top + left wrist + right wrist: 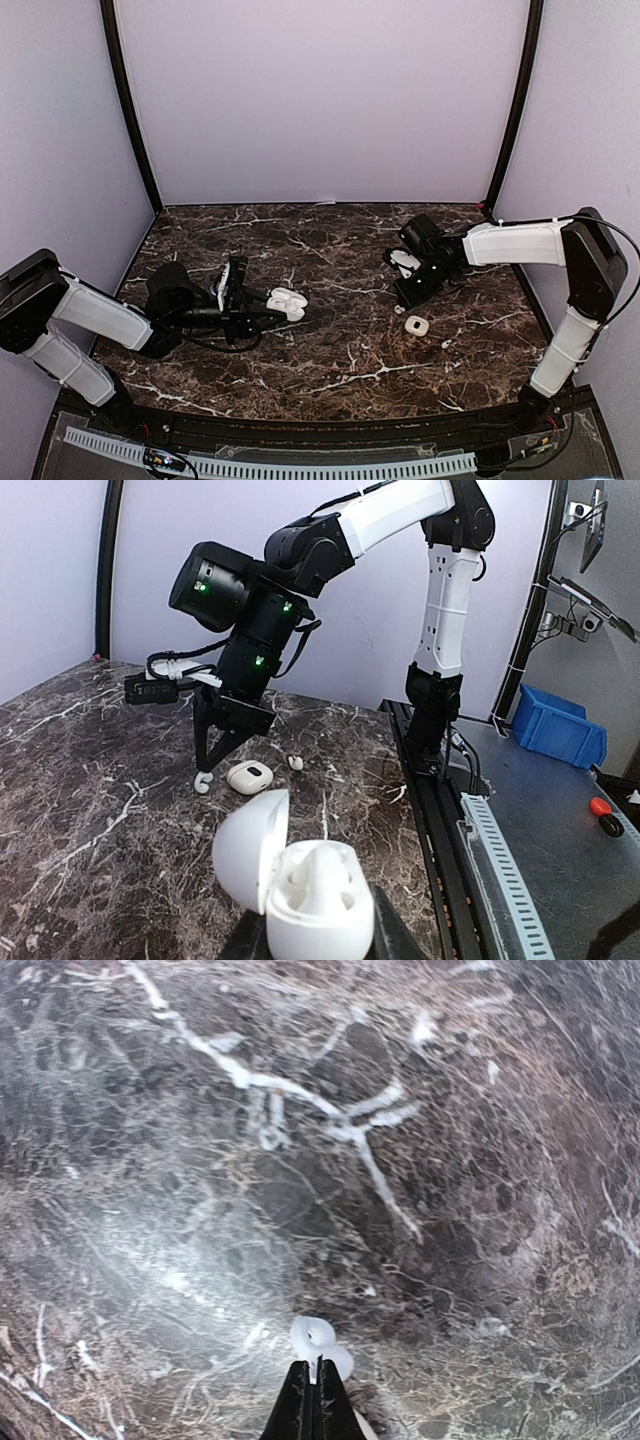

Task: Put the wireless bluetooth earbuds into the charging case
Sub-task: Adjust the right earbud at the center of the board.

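My left gripper is shut on a white charging case, lid open. In the left wrist view the case sits between my fingers, with its empty moulded wells showing. My right gripper points down at the marble and is shut and empty, its tips at a white earbud, just above the table. The same earbud shows in the left wrist view at the tips of the right gripper. A second white earbud lies loose on the table, also seen in the left wrist view.
A small closed white case lies on the marble just right of my right gripper, also in the left wrist view. Lavender walls enclose the dark marble table on three sides. A cable rail runs along the near edge.
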`<state>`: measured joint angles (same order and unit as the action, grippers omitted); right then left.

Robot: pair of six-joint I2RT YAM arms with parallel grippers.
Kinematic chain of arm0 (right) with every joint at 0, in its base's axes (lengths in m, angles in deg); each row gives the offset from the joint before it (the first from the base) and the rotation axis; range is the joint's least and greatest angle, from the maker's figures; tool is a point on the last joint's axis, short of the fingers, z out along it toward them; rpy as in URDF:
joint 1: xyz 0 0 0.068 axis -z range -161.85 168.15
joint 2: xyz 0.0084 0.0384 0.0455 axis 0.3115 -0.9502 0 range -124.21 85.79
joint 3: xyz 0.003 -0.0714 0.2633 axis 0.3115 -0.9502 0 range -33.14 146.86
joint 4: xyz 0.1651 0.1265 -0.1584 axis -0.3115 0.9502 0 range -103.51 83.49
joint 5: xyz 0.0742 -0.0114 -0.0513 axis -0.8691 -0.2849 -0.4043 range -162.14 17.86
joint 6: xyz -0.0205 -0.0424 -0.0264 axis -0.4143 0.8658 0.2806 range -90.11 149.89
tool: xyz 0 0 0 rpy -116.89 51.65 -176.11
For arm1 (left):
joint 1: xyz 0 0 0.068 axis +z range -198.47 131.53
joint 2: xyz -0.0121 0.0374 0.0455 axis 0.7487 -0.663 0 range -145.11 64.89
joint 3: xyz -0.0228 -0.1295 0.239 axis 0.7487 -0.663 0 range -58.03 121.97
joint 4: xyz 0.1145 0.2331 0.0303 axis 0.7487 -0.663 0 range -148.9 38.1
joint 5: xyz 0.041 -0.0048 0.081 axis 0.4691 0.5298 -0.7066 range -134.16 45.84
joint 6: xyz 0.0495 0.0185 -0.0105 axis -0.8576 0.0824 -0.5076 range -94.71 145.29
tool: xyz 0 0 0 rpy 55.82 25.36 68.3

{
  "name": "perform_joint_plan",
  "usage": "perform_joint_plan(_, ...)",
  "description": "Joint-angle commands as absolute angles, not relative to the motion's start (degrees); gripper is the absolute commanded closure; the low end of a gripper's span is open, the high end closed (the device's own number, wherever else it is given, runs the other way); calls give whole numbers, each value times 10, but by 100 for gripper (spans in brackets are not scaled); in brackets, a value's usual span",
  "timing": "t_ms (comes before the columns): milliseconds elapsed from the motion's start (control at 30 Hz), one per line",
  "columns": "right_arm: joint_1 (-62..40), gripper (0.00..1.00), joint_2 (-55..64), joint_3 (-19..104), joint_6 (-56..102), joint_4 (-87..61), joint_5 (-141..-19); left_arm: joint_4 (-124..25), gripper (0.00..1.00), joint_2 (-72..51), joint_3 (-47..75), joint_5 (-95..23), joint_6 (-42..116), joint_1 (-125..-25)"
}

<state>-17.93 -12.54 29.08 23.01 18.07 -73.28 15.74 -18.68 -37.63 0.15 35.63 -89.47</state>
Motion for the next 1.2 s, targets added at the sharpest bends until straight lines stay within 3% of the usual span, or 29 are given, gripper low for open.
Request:
perform_joint_plan(0,-186,100,-111,285,235,163,-769,175,85,-176,-378,9,361,-893)
perform_joint_plan(267,-185,100,-109,285,234,166,-781,176,85,-177,-375,11,363,-893)
perform_joint_plan(367,-185,93,-107,287,236,173,-769,175,85,-180,-372,13,363,-893)
perform_joint_plan(533,-188,90,-104,292,224,201,-753,174,85,-180,-370,14,362,-893)
perform_joint_plan(767,-227,88,-101,313,268,231,-691,179,85,-185,-368,15,359,-893)
perform_joint_plan(1167,-327,80,-229,446,255,385,-469,176,85,-160,-385,8,357,-893)
